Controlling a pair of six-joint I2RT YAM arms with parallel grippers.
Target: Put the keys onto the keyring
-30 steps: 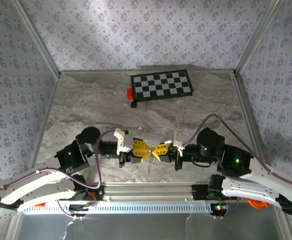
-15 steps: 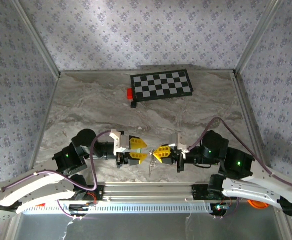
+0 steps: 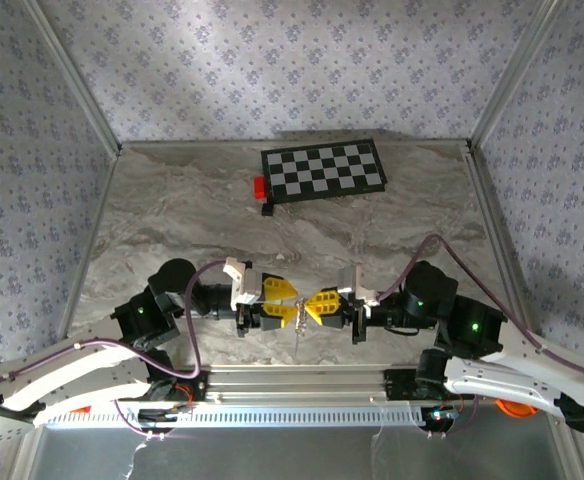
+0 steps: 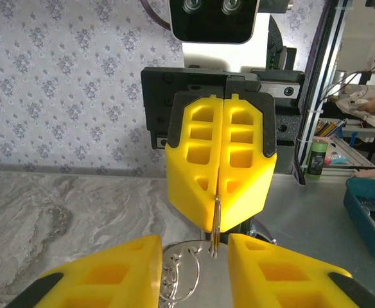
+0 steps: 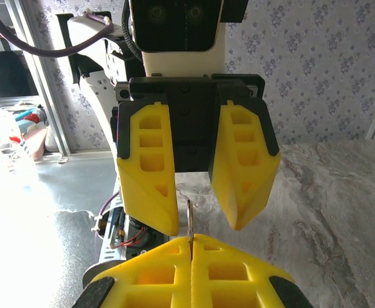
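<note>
Pinching the keyring (image 3: 300,331) — right gripper (image 3: 312,305) clamped tight, left gripper (image 3: 290,302) parted, empty.

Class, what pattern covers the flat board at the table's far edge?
Black-and-white checks; the board shows best in the top external view.

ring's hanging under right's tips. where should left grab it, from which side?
Probably the ring, at its bare top arc, clear of the chain and just under the thin metal piece pinched in the shut right gripper. Come in level, head-on toward right: the left gripper is open with a finger on either side of the ring, so closing there should catch it.
</note>
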